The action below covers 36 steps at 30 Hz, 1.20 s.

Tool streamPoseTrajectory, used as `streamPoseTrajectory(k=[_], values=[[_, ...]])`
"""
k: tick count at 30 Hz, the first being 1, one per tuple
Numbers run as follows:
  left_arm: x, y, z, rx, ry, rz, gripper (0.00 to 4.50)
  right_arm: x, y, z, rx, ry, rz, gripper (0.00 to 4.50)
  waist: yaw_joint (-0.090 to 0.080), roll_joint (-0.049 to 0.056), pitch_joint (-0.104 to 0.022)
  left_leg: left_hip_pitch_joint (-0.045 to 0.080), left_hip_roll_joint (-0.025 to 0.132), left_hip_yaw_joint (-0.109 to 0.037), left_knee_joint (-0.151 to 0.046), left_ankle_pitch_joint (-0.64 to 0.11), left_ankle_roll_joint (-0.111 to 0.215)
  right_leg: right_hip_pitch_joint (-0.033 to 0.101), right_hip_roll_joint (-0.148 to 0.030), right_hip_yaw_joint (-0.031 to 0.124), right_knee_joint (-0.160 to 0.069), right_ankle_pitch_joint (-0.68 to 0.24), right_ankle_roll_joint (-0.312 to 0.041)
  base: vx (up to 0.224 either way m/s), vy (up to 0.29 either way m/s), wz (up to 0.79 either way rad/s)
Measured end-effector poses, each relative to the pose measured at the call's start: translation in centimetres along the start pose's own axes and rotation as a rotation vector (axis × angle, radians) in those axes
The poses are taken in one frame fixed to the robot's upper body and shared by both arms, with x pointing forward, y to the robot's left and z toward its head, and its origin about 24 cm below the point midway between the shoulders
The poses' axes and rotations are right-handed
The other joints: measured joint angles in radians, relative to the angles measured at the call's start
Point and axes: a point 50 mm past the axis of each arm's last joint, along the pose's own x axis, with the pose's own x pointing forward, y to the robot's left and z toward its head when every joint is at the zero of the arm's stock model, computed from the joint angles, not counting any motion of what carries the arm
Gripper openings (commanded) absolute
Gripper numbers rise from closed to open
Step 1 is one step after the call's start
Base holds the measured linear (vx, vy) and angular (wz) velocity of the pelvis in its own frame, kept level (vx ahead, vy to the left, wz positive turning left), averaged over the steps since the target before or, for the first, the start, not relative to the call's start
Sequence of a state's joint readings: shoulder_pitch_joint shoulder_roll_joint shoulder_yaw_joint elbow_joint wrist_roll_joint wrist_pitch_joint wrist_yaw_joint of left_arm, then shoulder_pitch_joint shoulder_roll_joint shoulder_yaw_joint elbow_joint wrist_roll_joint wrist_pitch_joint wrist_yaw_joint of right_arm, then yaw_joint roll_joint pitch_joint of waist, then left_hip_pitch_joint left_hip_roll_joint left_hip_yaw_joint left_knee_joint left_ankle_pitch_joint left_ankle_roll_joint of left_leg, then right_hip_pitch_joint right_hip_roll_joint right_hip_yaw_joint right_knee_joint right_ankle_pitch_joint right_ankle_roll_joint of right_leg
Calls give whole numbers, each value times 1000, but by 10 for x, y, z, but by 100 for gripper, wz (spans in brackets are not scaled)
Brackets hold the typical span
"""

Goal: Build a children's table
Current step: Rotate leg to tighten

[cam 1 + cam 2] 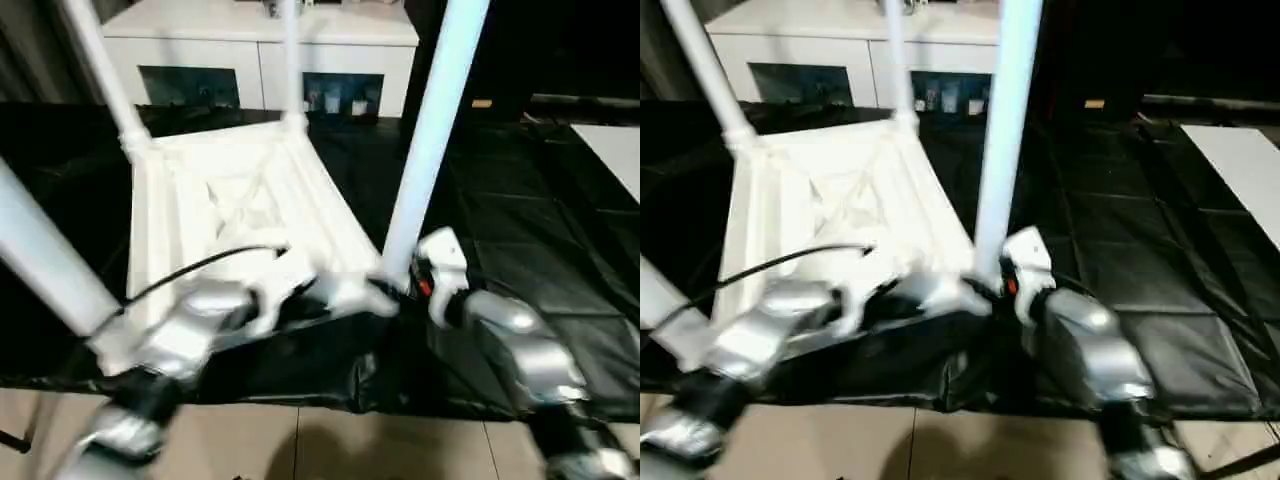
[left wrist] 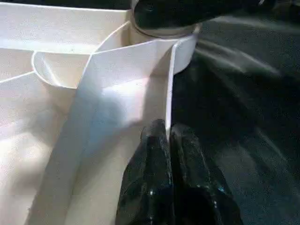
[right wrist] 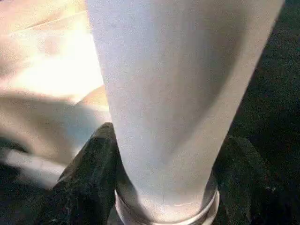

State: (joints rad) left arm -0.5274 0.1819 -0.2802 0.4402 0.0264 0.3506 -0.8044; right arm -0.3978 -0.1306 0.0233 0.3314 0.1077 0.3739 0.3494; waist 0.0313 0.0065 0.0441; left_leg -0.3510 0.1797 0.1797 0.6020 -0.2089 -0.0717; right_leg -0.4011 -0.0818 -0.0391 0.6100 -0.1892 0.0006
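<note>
Your children's table (image 1: 240, 200) lay upside down on the black sheet (image 1: 520, 240), its ribbed white underside facing up and tapered legs standing in its corner sockets. Your right gripper (image 3: 164, 187) had its fingers (image 3: 84, 178) around the base of the near-right leg (image 1: 430, 130). Your left gripper (image 2: 168, 154), fingers pressed together, touched the tabletop's thin rim beside that socket.
</note>
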Motion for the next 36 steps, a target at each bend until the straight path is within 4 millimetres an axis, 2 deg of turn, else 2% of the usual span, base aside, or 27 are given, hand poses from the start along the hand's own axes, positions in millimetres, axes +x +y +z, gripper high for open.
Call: streamPoseTrajectory(k=[5,8,9,11,12,14,16,19,21,23,29,36], values=[[30,-9,16,-41,-18,99,0,17,-4,10,171,-23,-276,251,2,4,-1,-3,-4,0,-2,0,0,-1,-4,0,0,1,1,0,0,0],[33,-10,20,-32,-26,116,0,18,-5,13,177,-48,-301,251,4,8,-3,-6,-5,0,-3,0,1,-2,-6,0,0,4,3,0,0,0],[33,-9,21,-28,-30,117,0,18,-5,14,173,-58,-300,282,5,9,-3,-7,-5,0,-4,1,2,-2,-6,-1,0,4,4,0,0,0],[30,-7,21,-10,-36,127,0,16,-6,15,143,-81,-284,312,7,12,-3,-10,-5,0,-4,7,10,-5,-6,-2,0,2,7,0,0,0],[29,-5,21,0,-35,136,0,16,-4,16,122,-87,-265,312,6,11,-3,-14,-5,0,-4,7,11,-6,-6,-3,0,2,7,0,0,0],[20,6,19,13,-37,189,0,16,10,16,69,-101,-173,330,-12,8,-1,-16,-3,-2,-4,7,11,-8,-4,-2,0,2,7,0,0,0],[14,11,17,24,-38,206,0,16,10,16,39,-93,-148,350,-16,7,0,-18,-3,-2,-4,7,11,-11,-3,-3,0,2,7,0,0,0],[5,13,13,48,-38,182,0,10,0,18,-75,-88,-91,353,-8,7,0,-20,-3,-1,-3,7,12,-16,-4,-3,0,2,6,0,0,0],[-9,11,5,72,-52,108,0,-6,-13,15,-197,-66,42,353,3,7,0,-21,-3,-1,-3,5,14,-16,-4,-4,0,1,5,0,0,0],[-21,13,-3,94,-55,48,0,-18,-22,11,-259,-39,139,353,7,6,0,-21,-2,-1,-2,5,14,-16,-4,-4,1,0,4,0,0,0],[-40,10,-14,107,-38,-101,0,-35,-26,4,-320,34,368,353,9,1,4,-18,-2,2,2,5,14,-11,-7,-4,1,1,3,0,0,0],[-45,7,-16,107,-28,-172,0,-42,-23,0,-335,78,510,353,14,-2,5,-17,-2,10,2,6,14,-10,-11,-4,2,1,3,0,0,0]])
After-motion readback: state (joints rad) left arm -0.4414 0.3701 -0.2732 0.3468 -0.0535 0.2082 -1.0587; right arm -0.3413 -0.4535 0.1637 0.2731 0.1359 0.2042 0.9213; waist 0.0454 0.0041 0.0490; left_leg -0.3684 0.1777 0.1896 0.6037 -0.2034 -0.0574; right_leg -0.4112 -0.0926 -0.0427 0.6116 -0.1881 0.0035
